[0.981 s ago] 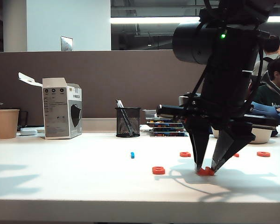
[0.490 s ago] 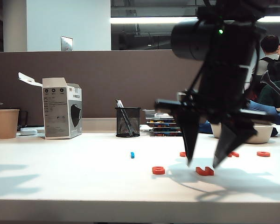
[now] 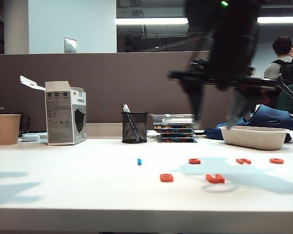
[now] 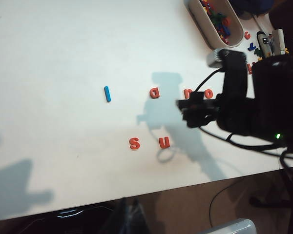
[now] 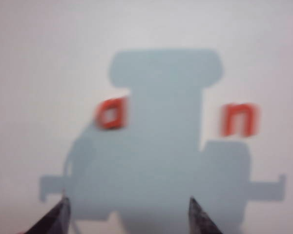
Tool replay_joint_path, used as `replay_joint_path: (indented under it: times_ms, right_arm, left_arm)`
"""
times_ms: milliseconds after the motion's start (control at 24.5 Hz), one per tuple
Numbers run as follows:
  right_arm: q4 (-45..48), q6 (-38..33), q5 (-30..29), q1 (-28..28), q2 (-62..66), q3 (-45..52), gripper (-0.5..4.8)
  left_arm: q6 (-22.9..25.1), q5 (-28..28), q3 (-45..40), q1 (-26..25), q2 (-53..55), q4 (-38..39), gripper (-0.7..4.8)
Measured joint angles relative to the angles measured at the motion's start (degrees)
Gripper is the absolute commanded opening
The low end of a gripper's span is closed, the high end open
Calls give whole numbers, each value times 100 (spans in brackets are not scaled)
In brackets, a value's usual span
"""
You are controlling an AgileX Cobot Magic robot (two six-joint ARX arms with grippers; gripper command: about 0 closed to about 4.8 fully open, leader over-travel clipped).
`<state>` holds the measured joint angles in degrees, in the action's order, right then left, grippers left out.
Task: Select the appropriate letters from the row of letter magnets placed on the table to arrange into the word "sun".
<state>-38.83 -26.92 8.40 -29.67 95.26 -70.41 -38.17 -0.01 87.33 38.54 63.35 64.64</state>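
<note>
Five orange-red letters lie on the white table (image 3: 78, 190). The "s" (image 3: 166, 178) and the "u" (image 3: 215, 179) sit side by side in front. Behind them the "a" (image 3: 194, 161), "n" (image 3: 243, 161) and "o" (image 3: 276, 160) form a row. In the left wrist view I read "s" (image 4: 134, 143), "u" (image 4: 164, 142), "a" (image 4: 155, 92), "n" (image 4: 188, 93) and "o" (image 4: 208, 93). My right gripper (image 3: 217, 119) hangs blurred, above the table, open and empty (image 5: 129, 217), over the "a" (image 5: 110, 113) and "n" (image 5: 239, 119). My left gripper (image 4: 129, 217) sits off the table's front edge, its dark fingers together.
A small blue piece (image 3: 138, 161) lies left of the "a". A white tray (image 3: 254, 137) of spare letters stands at the back right. Along the partition are a mesh pen holder (image 3: 134, 127), stacked cases (image 3: 175, 129), a white box (image 3: 66, 113) and a paper cup (image 3: 7, 128).
My right gripper has opened, let go of the "u" and risen well above the table. The "u" now lies flat to the right of the "s".
</note>
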Motion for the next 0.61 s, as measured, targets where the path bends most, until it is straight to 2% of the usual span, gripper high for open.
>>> replay_joint_path:
  times_ms: [204,613]
  right_arm:
    - [-7,610,42,699,170,-2,317]
    - [289,710,-175,1040,660,-9,316]
  left_arm:
    - [-2,0,0,0,2,7,-5]
    - [-2,0,0,0,2,15,-5]
